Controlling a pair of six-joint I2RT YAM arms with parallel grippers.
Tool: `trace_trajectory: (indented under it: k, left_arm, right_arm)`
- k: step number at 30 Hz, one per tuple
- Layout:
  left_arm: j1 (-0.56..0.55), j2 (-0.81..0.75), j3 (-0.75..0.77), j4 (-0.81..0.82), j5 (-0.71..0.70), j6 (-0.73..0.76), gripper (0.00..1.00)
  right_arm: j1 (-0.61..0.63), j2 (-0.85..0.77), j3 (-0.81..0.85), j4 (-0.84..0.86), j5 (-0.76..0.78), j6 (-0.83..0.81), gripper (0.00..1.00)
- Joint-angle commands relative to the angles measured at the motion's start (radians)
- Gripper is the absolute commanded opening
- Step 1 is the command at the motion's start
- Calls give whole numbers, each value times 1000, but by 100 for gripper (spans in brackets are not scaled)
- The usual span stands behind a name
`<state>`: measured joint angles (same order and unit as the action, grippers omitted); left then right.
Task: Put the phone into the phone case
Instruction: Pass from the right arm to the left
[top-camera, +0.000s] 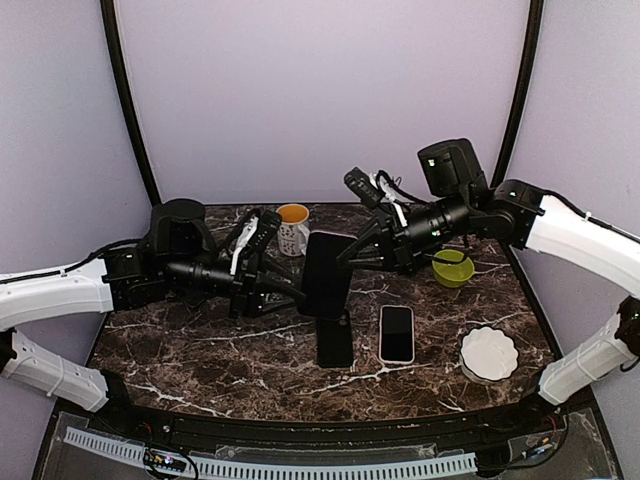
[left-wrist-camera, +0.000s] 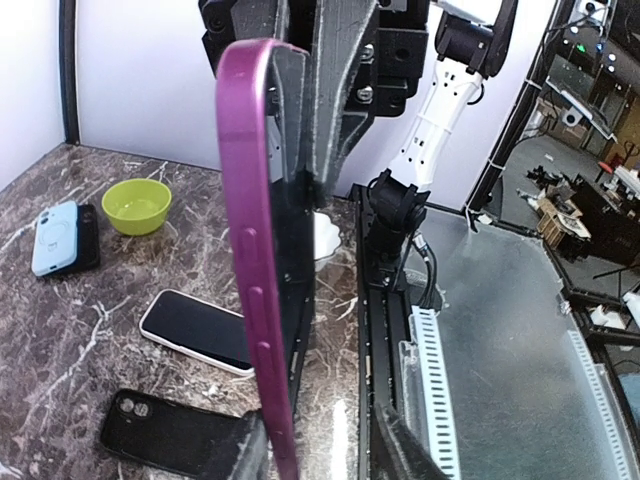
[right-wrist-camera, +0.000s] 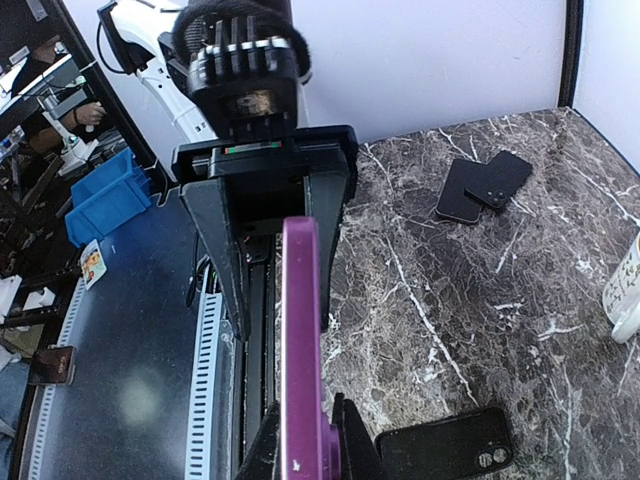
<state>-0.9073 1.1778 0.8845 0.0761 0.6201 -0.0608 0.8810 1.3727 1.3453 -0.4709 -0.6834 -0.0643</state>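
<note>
- The right gripper (right-wrist-camera: 305, 442) is clamped on the phone (top-camera: 328, 272), one finger pressed to each flat face. It holds the phone upright in the air above the table (top-camera: 200, 350).
- In the right wrist view the phone's purple edge rises straight out from between these fingers.
- The left gripper (left-wrist-camera: 325, 450) faces the right gripper and meets the phone at the opposite end.
- Its jaws stand apart around the phone. One finger lies against the purple side, and the other is clear of the dark face with a visible gap.
- The phone therefore hangs between the two grippers, gripped firmly only by the right one.
- The phone case (top-camera: 335, 342), black with a camera cut-out, lies flat on the table right below the held phone, nearer the arm bases than either gripper.
- A white-rimmed phone (top-camera: 396, 333) lies face up just beside the phone case.
- A green bowl (top-camera: 452, 268) sits behind the right gripper's wrist, and a white dish (top-camera: 489, 352) is well out to the right gripper's outer side.
- A mug (top-camera: 293, 230) stands just beyond the left gripper's fingertips.
</note>
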Motion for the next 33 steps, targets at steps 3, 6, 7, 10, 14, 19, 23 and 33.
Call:
trace_trajectory:
  k: [3, 6, 7, 10, 14, 19, 23, 33]
  left_arm:
    - [-15, 28, 44, 49, 26, 3, 33]
    - [-23, 47, 52, 62, 35, 0, 33]
    - [-26, 50, 58, 64, 41, 0, 33]
    - [-36, 64, 69, 61, 44, 2, 11]
    - [-37, 43, 53, 102, 29, -22, 0]
    - [-37, 14, -30, 276, 13, -120, 0]
    - [-37, 21, -63, 344, 11, -164, 0]
    - [-36, 74, -59, 378, 46, -185, 0]
  right_arm:
    - [13, -14, 51, 25, -50, -20, 0]
    - [18, -14, 52, 25, -53, -20, 0]
    - [19, -13, 55, 21, -53, -22, 0]
    - [21, -9, 58, 15, -52, -24, 0]
    - [20, -23, 34, 39, -32, -11, 1]
    - [19, -95, -143, 205, -3, 98, 52]
    - [21, -148, -295, 450, -40, 272, 47]
    - [35, -130, -392, 687, -27, 395, 22]
